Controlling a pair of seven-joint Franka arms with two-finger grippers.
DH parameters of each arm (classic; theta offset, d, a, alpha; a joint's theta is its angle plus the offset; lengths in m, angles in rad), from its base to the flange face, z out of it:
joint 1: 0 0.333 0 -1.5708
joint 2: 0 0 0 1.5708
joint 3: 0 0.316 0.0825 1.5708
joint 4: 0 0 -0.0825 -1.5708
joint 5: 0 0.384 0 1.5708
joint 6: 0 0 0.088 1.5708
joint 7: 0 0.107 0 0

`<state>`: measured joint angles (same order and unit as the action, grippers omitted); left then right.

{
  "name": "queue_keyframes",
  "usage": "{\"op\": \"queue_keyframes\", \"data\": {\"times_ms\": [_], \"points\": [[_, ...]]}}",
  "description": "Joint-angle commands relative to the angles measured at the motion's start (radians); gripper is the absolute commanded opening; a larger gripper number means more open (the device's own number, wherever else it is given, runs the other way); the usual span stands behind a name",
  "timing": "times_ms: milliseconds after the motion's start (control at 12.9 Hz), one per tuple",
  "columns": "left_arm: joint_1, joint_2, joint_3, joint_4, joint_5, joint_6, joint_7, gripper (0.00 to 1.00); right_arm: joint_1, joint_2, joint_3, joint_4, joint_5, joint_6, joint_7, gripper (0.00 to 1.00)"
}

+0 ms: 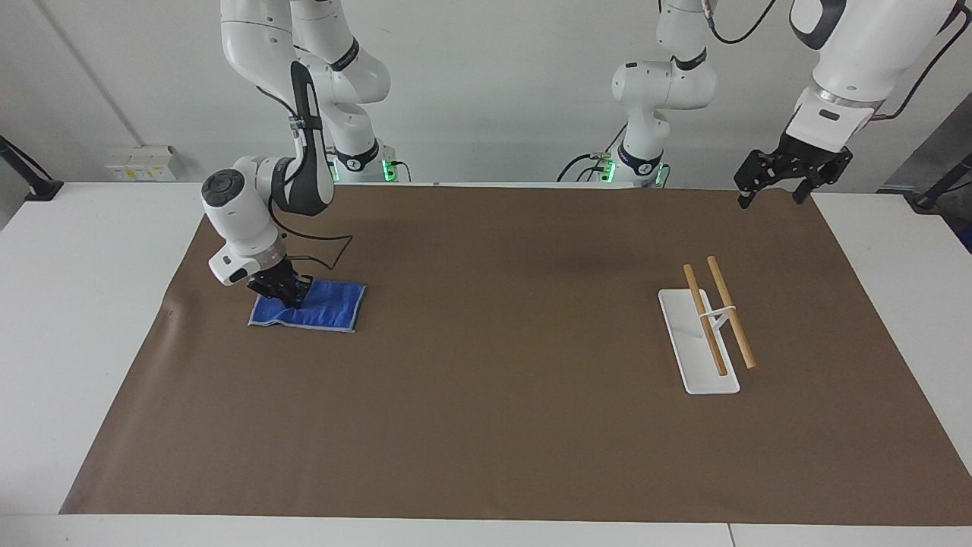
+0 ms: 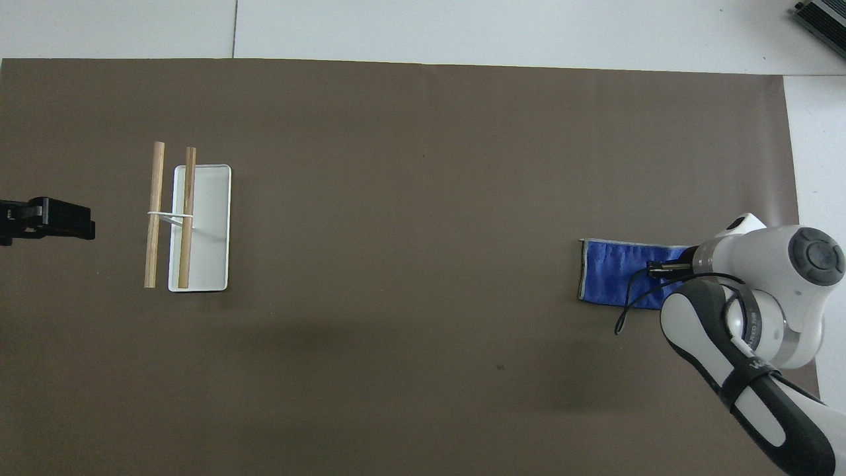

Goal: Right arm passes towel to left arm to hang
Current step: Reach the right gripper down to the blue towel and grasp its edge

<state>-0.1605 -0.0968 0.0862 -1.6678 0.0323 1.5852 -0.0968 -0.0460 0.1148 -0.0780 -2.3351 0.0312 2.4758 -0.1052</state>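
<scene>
right gripper (image 1: 289, 296) fingers pinched on the towel (image 1: 323, 305), cloth bunched under them on the tabletop. left gripper (image 1: 773, 191) waits raised, fingers spread, rack (image 1: 699, 357) well apart.

Right tool (image 1: 285, 295) pinches the towel (image 1: 323, 305) on the mat (image 1: 501, 425).

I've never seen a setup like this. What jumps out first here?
The bright blue towel on the brown mat at the right arm's end of the table, pinched at one end by the right hand. At the left arm's end stands a white rack with two wooden bars, and the left hand waits, open, above the mat's edge.
</scene>
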Motion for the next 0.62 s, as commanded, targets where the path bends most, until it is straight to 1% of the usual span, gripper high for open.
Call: {"op": "queue_keyframes", "data": {"times_ms": [0,309,541], "points": [[0.006,-0.009,-0.003,-0.009,0.012,0.004,-0.009,1.00,-0.002,-0.001,0.004,-0.012,0.026,0.017,0.009,0.00],[0.006,-0.009,-0.003,-0.009,0.012,0.004,-0.009,1.00,0.003,-0.027,0.012,0.031,0.026,-0.027,0.038,0.00],[0.006,-0.009,-0.003,-0.009,0.012,0.004,-0.009,1.00,0.003,-0.076,0.033,0.104,0.026,-0.148,0.073,0.00]]}}
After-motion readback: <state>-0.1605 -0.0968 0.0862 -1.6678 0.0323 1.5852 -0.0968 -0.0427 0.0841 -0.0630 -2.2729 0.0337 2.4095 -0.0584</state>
